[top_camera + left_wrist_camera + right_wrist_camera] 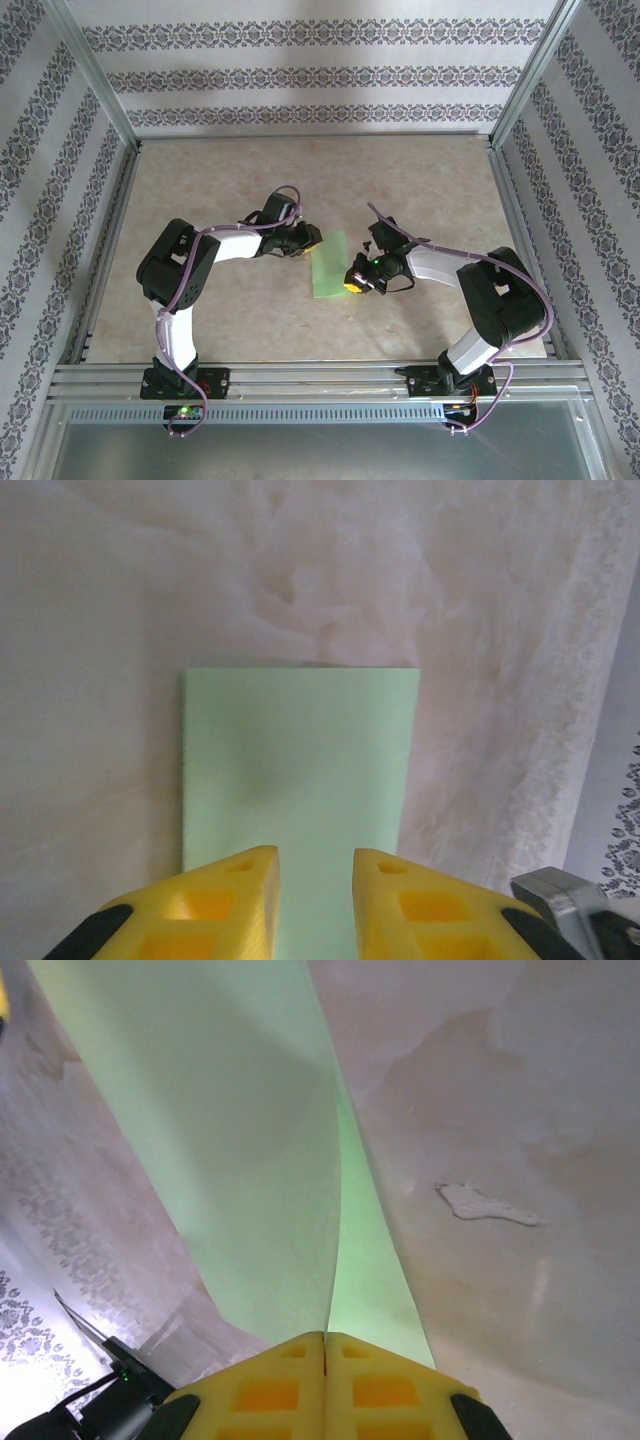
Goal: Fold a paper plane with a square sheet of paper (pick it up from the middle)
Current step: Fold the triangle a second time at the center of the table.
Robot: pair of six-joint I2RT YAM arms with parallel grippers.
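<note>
"Top external camera first," says Ana. "Where is the green paper (326,262)?"

"It lies in the middle of the table (240,180), between the two arms. It looks long and thin, not square, so I think it is folded in half. It has no plane shape yet."

"What is the right claw (326,1345) doing?"

"Its yellow fingers are pressed tight together. The paper runs right down into the line where they meet, so the claw is pinching the paper at its near right edge. One flap stands up from the pinch. Another part lies flat on the table."

"And the left claw (312,872)?"

"Its fingers are spread a little, and the paper shows through the gap. The claw sits at the far left end of the paper. I cannot tell if the tips touch the paper or hang just above it, because the camera looks from behind them."

"What could go wrong?"

"If the right claw pulls up while the left tips push down, the thin paper could rip or wrinkle. If nothing holds it down, the whole paper could slide, and the next fold would come out crooked. The pinch is only on a small bit of edge, so the paper could also slip out."
</note>
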